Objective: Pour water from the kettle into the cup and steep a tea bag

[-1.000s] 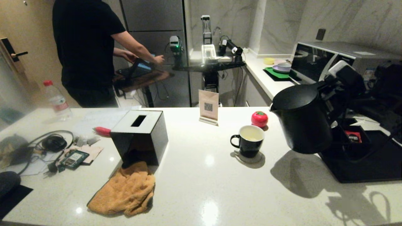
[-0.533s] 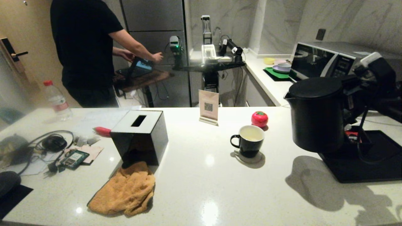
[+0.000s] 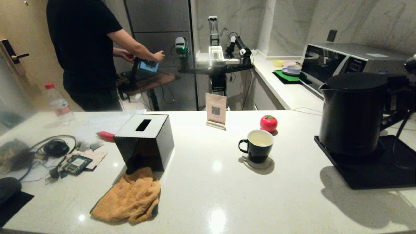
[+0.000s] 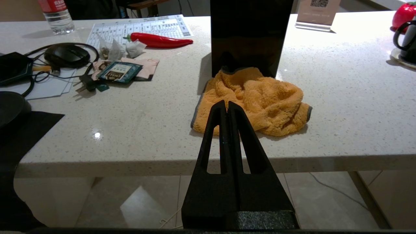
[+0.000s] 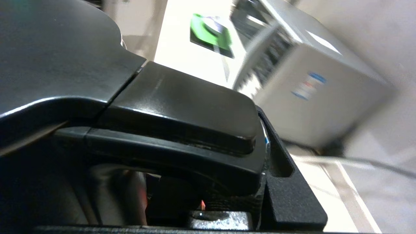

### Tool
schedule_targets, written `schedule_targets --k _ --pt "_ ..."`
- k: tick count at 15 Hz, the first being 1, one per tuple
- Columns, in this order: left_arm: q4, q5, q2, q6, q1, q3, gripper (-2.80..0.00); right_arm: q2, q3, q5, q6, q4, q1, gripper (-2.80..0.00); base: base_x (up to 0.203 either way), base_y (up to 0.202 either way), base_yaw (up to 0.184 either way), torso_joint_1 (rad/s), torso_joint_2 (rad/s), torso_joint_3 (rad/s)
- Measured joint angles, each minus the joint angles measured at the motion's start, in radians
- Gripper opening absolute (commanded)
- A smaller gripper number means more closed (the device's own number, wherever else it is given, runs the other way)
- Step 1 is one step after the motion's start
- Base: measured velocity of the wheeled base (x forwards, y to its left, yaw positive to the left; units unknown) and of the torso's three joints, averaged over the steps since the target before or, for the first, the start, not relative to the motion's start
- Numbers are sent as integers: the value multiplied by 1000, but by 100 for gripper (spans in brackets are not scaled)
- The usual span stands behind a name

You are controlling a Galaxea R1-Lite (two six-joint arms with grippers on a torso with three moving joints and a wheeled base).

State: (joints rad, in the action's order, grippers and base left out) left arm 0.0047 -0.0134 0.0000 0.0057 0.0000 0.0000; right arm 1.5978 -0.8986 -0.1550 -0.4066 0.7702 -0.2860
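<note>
The kettle looks like matt black plastic, smooth. At its nine o'clock the cup is glossy black ceramic with a white glazed inside. The counter is pale speckled stone, polished enough to mirror lamps. At the cup's eight o'clock lies an orange cloth, rough terry, below a glossy black box.

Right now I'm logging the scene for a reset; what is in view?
matte black kettle: one, upright in the air above black tray, far right
black mug with white inside: one, centre, pale water inside
red tomato-shaped thing: one, behind mug
black tissue box: one, left of centre
orange cloth: one, before box
red chilli: one, left
clear bottle: one, red cap, far left
left gripper: shut, off counter's near edge
right gripper: on kettle handle
</note>
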Motion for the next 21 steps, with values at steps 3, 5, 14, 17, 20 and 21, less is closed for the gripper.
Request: schedule_targets --k 3,5,14,17,20,21 --pt "0 0 0 0 0 0 -280 -25 12 1 50 0 -76 -280 0 0 0 0 0 0" --pt "0 -1 0 0 0 0 -280 -36 14 1 88 -1 -137 -280 0 0 0 0 0 0" --pt "0 0 0 0 0 0 -280 -17 15 2 218 5 -480 -280 0 0 0 0 0 0" --pt "0 -1 0 0 0 0 -280 34 11 1 242 83 -587 -280 0 0 0 0 0 0" --pt "0 0 0 0 0 0 -280 105 6 2 245 163 -667 -280 0 0 0 0 0 0" --pt "0 0 0 0 0 0 -280 129 5 2 245 187 -683 -280 0 0 0 0 0 0"
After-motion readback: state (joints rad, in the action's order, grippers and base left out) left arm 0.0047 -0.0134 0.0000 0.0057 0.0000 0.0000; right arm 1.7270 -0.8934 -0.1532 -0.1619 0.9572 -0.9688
